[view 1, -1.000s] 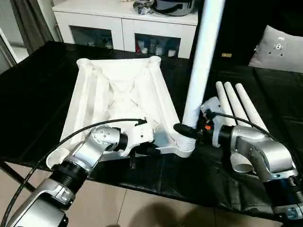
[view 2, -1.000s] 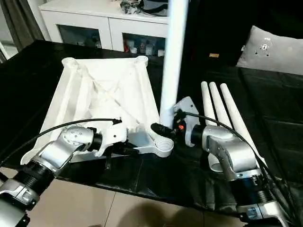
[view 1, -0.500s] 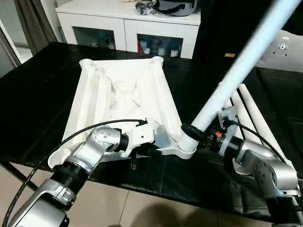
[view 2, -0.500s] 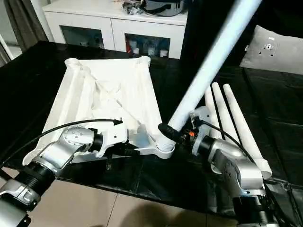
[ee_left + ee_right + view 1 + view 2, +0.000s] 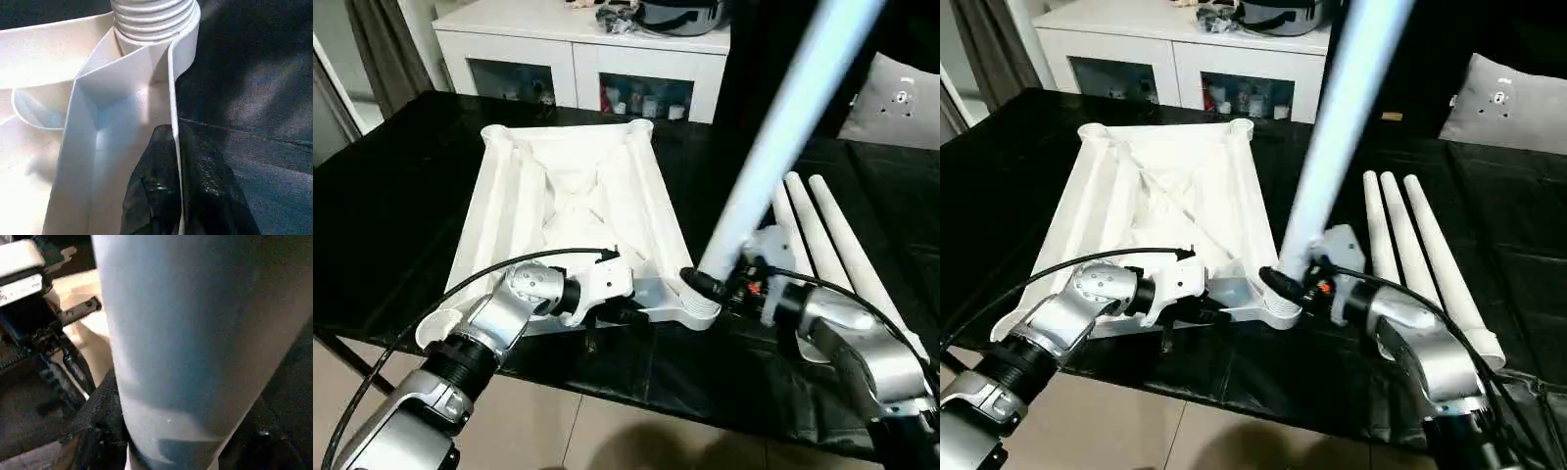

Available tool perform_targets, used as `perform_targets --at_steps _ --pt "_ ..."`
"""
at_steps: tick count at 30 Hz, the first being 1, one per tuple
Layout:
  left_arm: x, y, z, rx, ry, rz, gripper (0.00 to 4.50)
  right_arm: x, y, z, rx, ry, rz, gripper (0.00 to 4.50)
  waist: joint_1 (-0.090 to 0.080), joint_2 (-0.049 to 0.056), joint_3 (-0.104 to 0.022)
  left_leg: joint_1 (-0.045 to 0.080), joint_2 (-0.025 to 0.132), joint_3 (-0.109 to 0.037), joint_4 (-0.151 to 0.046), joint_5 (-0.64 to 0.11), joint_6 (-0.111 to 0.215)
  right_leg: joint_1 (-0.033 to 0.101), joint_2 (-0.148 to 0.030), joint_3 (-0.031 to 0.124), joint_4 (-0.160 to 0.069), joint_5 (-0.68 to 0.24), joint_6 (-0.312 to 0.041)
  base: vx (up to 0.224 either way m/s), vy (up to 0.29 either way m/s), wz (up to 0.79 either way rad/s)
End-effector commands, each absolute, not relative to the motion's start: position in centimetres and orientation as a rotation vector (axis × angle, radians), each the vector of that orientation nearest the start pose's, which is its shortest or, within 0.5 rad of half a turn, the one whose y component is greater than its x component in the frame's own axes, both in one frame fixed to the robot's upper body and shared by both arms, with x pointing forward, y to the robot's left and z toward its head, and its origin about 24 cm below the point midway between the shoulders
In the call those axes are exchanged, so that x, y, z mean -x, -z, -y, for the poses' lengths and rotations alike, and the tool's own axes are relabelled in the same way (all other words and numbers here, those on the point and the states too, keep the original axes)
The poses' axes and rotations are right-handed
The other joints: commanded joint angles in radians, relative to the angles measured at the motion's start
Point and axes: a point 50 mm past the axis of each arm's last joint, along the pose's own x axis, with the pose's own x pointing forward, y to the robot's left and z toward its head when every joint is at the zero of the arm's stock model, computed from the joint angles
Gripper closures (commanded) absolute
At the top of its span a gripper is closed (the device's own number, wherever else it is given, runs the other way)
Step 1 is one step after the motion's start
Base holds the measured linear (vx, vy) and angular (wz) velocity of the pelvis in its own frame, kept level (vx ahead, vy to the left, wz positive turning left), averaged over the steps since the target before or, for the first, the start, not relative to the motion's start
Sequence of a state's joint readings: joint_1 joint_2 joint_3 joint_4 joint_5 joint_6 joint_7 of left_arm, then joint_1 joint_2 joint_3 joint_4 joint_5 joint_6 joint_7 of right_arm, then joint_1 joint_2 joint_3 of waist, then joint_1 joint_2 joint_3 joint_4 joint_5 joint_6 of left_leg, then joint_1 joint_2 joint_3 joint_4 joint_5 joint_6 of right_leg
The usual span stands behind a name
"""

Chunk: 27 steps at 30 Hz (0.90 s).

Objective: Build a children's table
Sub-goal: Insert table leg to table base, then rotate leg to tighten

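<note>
The tabletop lies ribbed side up on the black work table, its far end toward the white cabinet. At the tabletop's near corner on my right side, a leg stands in the round socket, leaning away from the tabletop toward my right. My right gripper is clamped around that leg just above the socket. My left gripper pinches the tabletop's near rim beside the same socket, one black finger on each side of the thin wall. Three spare legs lie side by side on the work table, to the right of the tabletop.
</note>
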State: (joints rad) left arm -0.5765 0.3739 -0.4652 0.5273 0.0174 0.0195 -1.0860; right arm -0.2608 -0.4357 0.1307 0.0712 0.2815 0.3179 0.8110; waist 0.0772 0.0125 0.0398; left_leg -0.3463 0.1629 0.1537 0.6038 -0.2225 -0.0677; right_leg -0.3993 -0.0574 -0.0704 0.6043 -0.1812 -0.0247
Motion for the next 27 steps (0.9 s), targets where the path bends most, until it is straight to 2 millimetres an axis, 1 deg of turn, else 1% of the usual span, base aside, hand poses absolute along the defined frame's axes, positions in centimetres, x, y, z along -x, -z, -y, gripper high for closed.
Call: perform_targets --at_steps 1,3,4,5,6,7,8,10,13,16,17,18,19,20,21,22,23,24,25,26,27 --pt "-31.4 -4.8 -11.9 -0.614 1.331 -0.404 4.5 -27.3 -4.1 16.6 0.127 -0.922 -0.417 2.61 0.001 -0.008 -0.04 -0.004 0.055 -0.019 -0.082 -0.221 0.04 0.042 -0.095 0.052 -0.113 -0.541 -0.074 0.0 0.0 0.0" --pt "-31.6 -4.9 -12.0 -0.619 1.332 -0.406 4.5 -27.5 -4.0 16.4 0.139 -0.95 -0.441 2.61 0.001 -0.008 -0.041 -0.005 0.057 -0.02 -0.083 -0.215 0.042 0.044 -0.095 0.051 -0.113 -0.531 -0.077 0.0 0.0 0.0" --pt "-31.7 -5.0 -12.1 -0.623 1.333 -0.406 4.5 -27.5 -3.8 16.2 0.135 -0.969 -0.456 2.61 0.001 -0.01 -0.042 -0.007 0.058 -0.02 -0.084 -0.205 0.046 0.045 -0.096 0.052 -0.111 -0.513 -0.081 0.0 0.0 0.0" --pt "-31.8 -5.1 -12.1 -0.627 1.333 -0.407 4.5 -27.6 -3.7 16.1 0.134 -0.979 -0.466 2.61 0.001 -0.009 -0.042 -0.007 0.058 -0.019 -0.084 -0.203 0.047 0.045 -0.096 0.052 -0.111 -0.507 -0.084 0.0 0.0 0.0" --pt "-31.9 -5.1 -12.2 -0.63 1.333 -0.408 4.5 -27.6 -3.6 16.0 0.134 -0.985 -0.472 2.61 -0.001 -0.009 -0.043 -0.007 0.06 -0.02 -0.085 -0.2 0.047 0.046 -0.096 0.053 -0.108 -0.481 -0.096 0.0 0.0 0.0" --pt "-31.9 -5.1 -12.2 -0.63 1.333 -0.408 4.5 -27.6 -3.6 16.0 0.134 -0.985 -0.472 2.61 -0.001 -0.009 -0.043 -0.007 0.06 -0.02 -0.085 -0.2 0.047 0.046 -0.096 0.053 -0.108 -0.481 -0.096 0.0 0.0 0.0" --pt "-32.1 -5.2 -12.3 -0.635 1.331 -0.41 4.5 -27.7 -3.5 15.9 0.14 -0.994 -0.48 2.61 -0.001 -0.009 -0.042 -0.005 0.061 -0.019 -0.085 -0.203 0.046 0.045 -0.097 0.053 -0.107 -0.469 -0.103 0.0 0.0 0.0" --pt "-32.3 -5.4 -12.4 -0.64 1.329 -0.413 4.5 -27.7 -3.3 15.5 0.146 -1.014 -0.49 2.61 -0.002 -0.012 -0.044 -0.008 0.061 -0.019 -0.084 -0.189 0.047 0.048 -0.097 0.055 -0.102 -0.435 -0.116 0.0 0.0 0.0" --pt "-32.4 -5.4 -12.6 -0.634 1.327 -0.415 4.5 -27.7 -3.3 15.3 0.138 -1.02 -0.494 2.61 -0.002 -0.012 -0.044 -0.008 0.063 -0.018 -0.084 -0.181 0.047 0.05 -0.099 0.056 -0.097 -0.408 -0.131 0.0 0.0 0.0" --pt "-32.1 -5.2 -12.7 -0.61 1.319 -0.424 4.5 -27.6 -3.2 15.1 0.115 -1.0 -0.5 2.61 -0.004 -0.013 -0.044 -0.008 0.064 -0.018 -0.085 -0.18 0.044 0.051 -0.099 0.057 -0.095 -0.4 -0.138 0.0 0.0 0.0" --pt "-32.0 -5.1 -12.8 -0.596 1.312 -0.427 4.5 -27.6 -3.1 15.0 0.1 -0.978 -0.507 2.61 -0.005 -0.012 -0.043 -0.007 0.064 -0.018 -0.086 -0.185 0.044 0.05 -0.099 0.056 -0.097 -0.406 -0.138 0.0 0.0 0.0" --pt "-31.8 -5.0 -12.7 -0.547 1.282 -0.427 4.5 -27.9 -3.0 14.9 0.082 -0.905 -0.517 2.61 -0.007 -0.016 -0.041 -0.008 0.063 -0.017 -0.087 -0.188 0.041 0.05 -0.099 0.057 -0.098 -0.421 -0.135 0.0 0.0 0.0" --pt "-31.7 -4.9 -12.6 -0.519 1.264 -0.425 4.5 -28.0 -2.9 14.9 0.079 -0.865 -0.52 2.61 -0.011 -0.013 -0.042 -0.01 0.064 -0.02 -0.089 -0.184 0.03 0.052 -0.102 0.057 -0.095 -0.428 -0.137 0.0 0.0 0.0" --pt "-31.6 -4.9 -12.5 -0.494 1.237 -0.418 4.5 -28.2 -2.8 14.8 0.076 -0.827 -0.52 2.61 -0.016 -0.013 -0.037 -0.009 0.061 -0.021 -0.09 -0.218 0.026 0.047 -0.099 0.054 -0.104 -0.49 -0.116 0.0 0.0 0.0" --pt "-31.5 -5.0 -12.3 -0.464 1.204 -0.408 4.5 -28.4 -2.8 14.6 0.071 -0.786 -0.519 2.61 -0.019 -0.013 -0.037 -0.005 0.062 -0.021 -0.091 -0.233 0.018 0.046 -0.099 0.054 -0.104 -0.511 -0.111 0.0 0.0 0.0" --pt "-31.3 -4.9 -11.8 -0.432 1.145 -0.398 4.5 -28.9 -2.7 14.1 0.063 -0.708 -0.513 2.61 -0.027 -0.014 -0.034 -0.007 0.062 -0.025 -0.093 -0.26 0.006 0.044 -0.101 0.051 -0.107 -0.558 -0.1 0.0 0.0 0.0" --pt "-31.1 -4.8 -11.6 -0.425 1.119 -0.395 4.5 -29.2 -2.7 13.9 0.06 -0.669 -0.51 2.61 -0.034 -0.014 -0.034 -0.006 0.065 -0.027 -0.095 -0.274 -0.005 0.043 -0.102 0.051 -0.106 -0.572 -0.099 0.0 0.0 0.0" --pt "-31.0 -4.8 -11.4 -0.426 1.107 -0.394 4.5 -29.3 -2.7 13.7 0.057 -0.645 -0.51 2.61 -0.043 -0.017 -0.034 -0.005 0.058 -0.029 -0.092 -0.296 -0.008 0.039 -0.099 0.046 -0.114 -0.624 -0.074 0.0 0.0 0.0" --pt "-30.9 -4.8 -11.3 -0.428 1.1 -0.393 4.5 -29.5 -2.7 13.6 0.054 -0.628 -0.511 2.61 -0.045 -0.014 -0.035 0.001 0.056 -0.029 -0.09 -0.309 -0.003 0.034 -0.1 0.045 -0.122 -0.649 -0.059 0.0 0.0 0.0" --pt "-30.7 -4.8 -10.9 -0.421 1.079 -0.389 4.5 -29.7 -2.7 13.3 0.053 -0.607 -0.509 2.61 -0.046 -0.017 -0.034 0.001 0.055 -0.028 -0.09 -0.311 0.002 0.033 -0.098 0.044 -0.126 -0.652 -0.055 0.0 0.0 0.0" --pt "-30.4 -4.8 -9.7 -0.406 1.019 -0.381 4.5 -30.4 -2.7 12.6 0.055 -0.545 -0.497 2.61 -0.048 -0.017 -0.034 -0.001 0.057 -0.029 -0.092 -0.312 0.002 0.032 -0.099 0.046 -0.124 -0.643 -0.058 0.0 0.0 0.0"
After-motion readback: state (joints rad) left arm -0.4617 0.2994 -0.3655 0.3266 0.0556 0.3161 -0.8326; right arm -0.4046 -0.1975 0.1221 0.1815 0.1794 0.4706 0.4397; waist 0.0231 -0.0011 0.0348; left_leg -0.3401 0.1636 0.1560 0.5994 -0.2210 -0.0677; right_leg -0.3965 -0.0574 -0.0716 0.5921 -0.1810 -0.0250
